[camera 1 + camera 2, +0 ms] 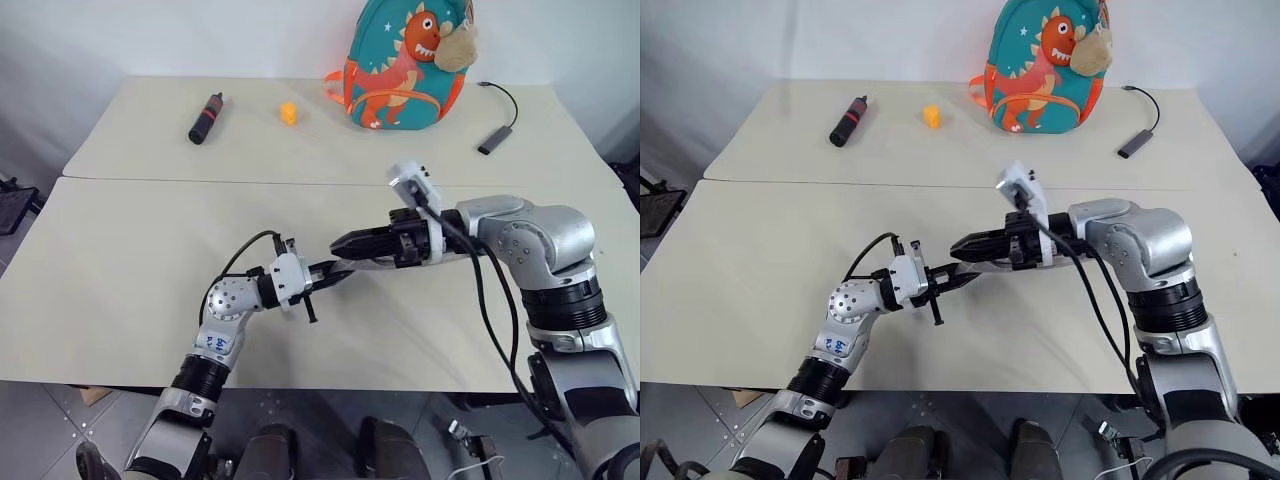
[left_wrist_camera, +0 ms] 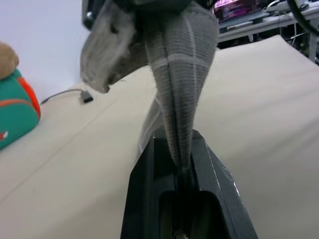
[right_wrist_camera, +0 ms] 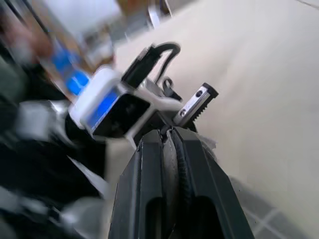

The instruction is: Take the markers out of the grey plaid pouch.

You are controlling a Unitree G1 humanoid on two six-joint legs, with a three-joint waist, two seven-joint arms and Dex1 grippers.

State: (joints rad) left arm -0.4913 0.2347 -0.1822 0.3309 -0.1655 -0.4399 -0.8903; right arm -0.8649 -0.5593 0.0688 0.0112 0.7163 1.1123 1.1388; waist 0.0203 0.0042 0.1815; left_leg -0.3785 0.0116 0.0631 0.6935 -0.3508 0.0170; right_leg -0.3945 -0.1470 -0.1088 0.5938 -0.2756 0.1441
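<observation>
The grey plaid pouch [image 2: 179, 74] hangs in the air above the front table, stretched between my two grippers. My left gripper [image 1: 330, 270] is shut on its lower edge; the left wrist view has the fabric pinched between the black fingers [image 2: 214, 179]. My right gripper [image 1: 342, 243] points left just above it, fingers pressed together on what looks like the pouch's upper edge. A strip of grey fabric [image 1: 365, 263] sags under the right gripper. The markers are hidden.
A teal dinosaur backpack [image 1: 405, 70] stands at the back of the far table. A black-and-red cylinder [image 1: 206, 118], a small orange object [image 1: 289, 113] and a grey adapter on a black cable [image 1: 495, 138] lie there too. The front table [image 1: 120, 270] is bare.
</observation>
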